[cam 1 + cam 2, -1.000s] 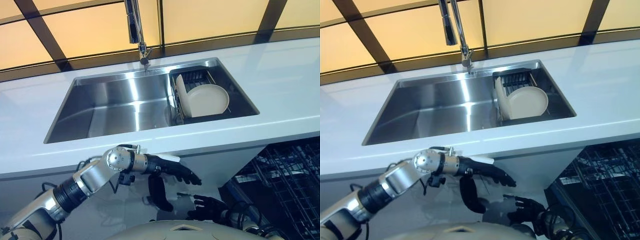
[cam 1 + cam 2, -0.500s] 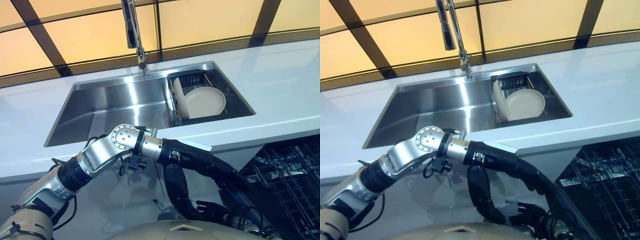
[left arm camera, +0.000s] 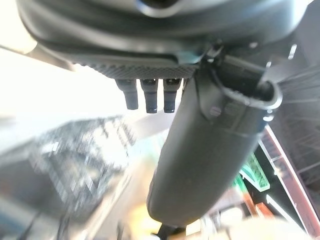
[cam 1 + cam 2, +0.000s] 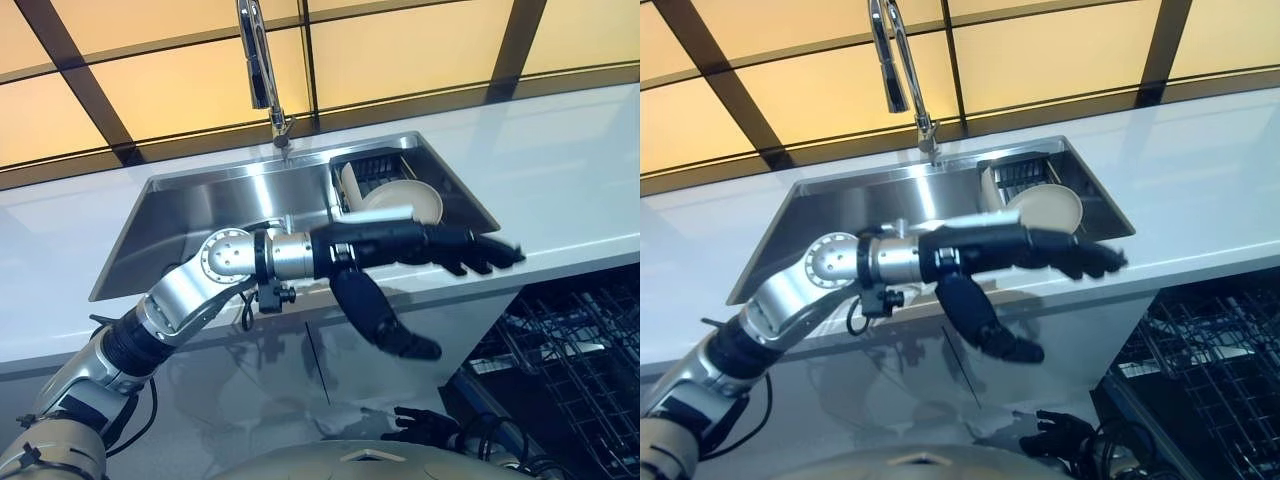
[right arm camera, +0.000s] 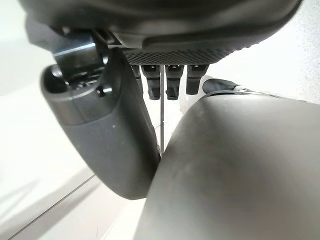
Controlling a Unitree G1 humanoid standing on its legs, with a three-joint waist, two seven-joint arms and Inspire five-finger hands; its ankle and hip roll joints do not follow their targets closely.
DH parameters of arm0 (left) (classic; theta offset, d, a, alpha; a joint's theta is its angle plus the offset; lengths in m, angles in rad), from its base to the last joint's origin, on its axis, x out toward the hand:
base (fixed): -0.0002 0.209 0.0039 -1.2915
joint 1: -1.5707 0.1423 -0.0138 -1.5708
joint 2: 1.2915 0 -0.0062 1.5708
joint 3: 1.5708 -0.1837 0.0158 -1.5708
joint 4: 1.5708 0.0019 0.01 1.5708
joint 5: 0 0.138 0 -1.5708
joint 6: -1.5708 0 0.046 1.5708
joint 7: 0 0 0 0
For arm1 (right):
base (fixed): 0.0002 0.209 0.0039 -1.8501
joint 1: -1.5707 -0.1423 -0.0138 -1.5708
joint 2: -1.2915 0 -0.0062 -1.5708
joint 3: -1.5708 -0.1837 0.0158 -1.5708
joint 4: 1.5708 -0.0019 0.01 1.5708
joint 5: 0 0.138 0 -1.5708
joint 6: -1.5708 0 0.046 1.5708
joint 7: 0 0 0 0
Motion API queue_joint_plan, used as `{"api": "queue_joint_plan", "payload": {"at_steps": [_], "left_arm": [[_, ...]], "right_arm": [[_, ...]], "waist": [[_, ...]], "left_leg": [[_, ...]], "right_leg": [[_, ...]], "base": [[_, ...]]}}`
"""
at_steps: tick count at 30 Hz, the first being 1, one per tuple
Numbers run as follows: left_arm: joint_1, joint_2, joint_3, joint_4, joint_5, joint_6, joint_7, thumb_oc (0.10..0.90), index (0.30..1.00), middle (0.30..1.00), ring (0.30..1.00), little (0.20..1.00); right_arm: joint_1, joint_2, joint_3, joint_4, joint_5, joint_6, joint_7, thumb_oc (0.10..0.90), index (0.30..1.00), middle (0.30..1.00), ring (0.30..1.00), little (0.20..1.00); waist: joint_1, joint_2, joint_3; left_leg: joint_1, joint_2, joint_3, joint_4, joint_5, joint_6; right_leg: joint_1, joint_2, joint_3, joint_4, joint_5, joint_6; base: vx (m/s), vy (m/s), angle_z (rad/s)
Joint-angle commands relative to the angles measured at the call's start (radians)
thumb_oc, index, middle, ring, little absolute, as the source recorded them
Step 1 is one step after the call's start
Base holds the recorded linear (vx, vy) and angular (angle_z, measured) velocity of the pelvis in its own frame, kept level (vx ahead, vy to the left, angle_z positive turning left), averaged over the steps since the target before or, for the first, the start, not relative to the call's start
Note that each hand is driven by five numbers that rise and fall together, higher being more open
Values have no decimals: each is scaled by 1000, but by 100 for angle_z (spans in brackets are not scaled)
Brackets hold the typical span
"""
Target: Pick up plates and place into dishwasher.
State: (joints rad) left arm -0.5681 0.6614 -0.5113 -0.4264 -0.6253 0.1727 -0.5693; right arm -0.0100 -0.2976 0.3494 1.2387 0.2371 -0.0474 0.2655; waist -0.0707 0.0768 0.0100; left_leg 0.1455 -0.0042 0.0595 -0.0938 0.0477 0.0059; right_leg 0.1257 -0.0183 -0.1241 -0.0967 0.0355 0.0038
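— Hovering over the front edge of the counter (image 4: 570,170): left hand (image 4: 400,243), palm down. Holding anything?

— Nothing. Fingers (image 4: 470,250) straight, held out almost level, slightly spread. Thumb (image 4: 385,322) hanging well below them, apart, pinching nothing.

— And the plates (image 4: 412,200)?

— Just behind the fingers, past the knuckles, in the dark rack (image 4: 375,162) at one end of the sink (image 4: 200,215). Cream, standing on edge, leaning close together, the round face of one turned toward the fingers. Apart from the fingertips, untouched, partly hidden by the hand.

— Any sign of them in the left wrist view?

— Cannot tell. Too blurred beyond the fingertips there. Clear enough for the thumb and a short straight row of fingers beside it, with nothing between.

— Beyond the plates?

— Tap (image 4: 258,60), upright at the back rim of the sink, well away from the fingers.

— Below the fingertips?

— Wire basket of the dishwasher (image 4: 585,345), open, low and off to the side, well apart from them.

— Right hand (image 4: 1058,436)?

— Low down, far beneath the left fingers, near the pale cabinet front (image 4: 280,380). Fingers loosely spread and relaxed, curled round nothing. Straight in its own wrist view too, next to a big thumb.
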Motion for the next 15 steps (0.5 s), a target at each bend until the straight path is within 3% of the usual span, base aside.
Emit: {"api": "queue_joint_plan", "payload": {"at_steps": [1,4,9,15], "left_arm": [[-189,7,96,53,-26,-94,96,800,900,900,900,900],[-224,22,120,93,-25,-114,192,800,900,900,900,900],[-289,76,169,203,152,-176,311,800,900,900,900,900],[-419,190,163,359,256,-142,381,800,900,900,900,900]], "right_arm": [[5,56,46,46,26,-1,18,800,900,900,900,900],[-1,54,52,46,40,11,16,800,900,900,900,900],[-5,55,54,43,50,25,12,800,900,900,900,900],[0,56,48,71,44,21,12,800,900,900,900,900]], "waist": [[6,-27,-1],[7,-26,-2],[6,-19,-3],[-3,-3,-12]], "left_leg": [[0,-18,-37,7,-85,30],[2,-18,-38,7,-84,28],[7,-16,-28,7,-84,25],[13,-14,-12,7,-85,19]], "right_leg": [[12,13,24,12,-28,42],[14,13,21,12,-29,41],[18,14,15,14,-34,39],[19,15,16,15,-36,44]], "base": [[0,0,0],[0,0,0],[12,-20,-1],[39,-30,-1]]}}
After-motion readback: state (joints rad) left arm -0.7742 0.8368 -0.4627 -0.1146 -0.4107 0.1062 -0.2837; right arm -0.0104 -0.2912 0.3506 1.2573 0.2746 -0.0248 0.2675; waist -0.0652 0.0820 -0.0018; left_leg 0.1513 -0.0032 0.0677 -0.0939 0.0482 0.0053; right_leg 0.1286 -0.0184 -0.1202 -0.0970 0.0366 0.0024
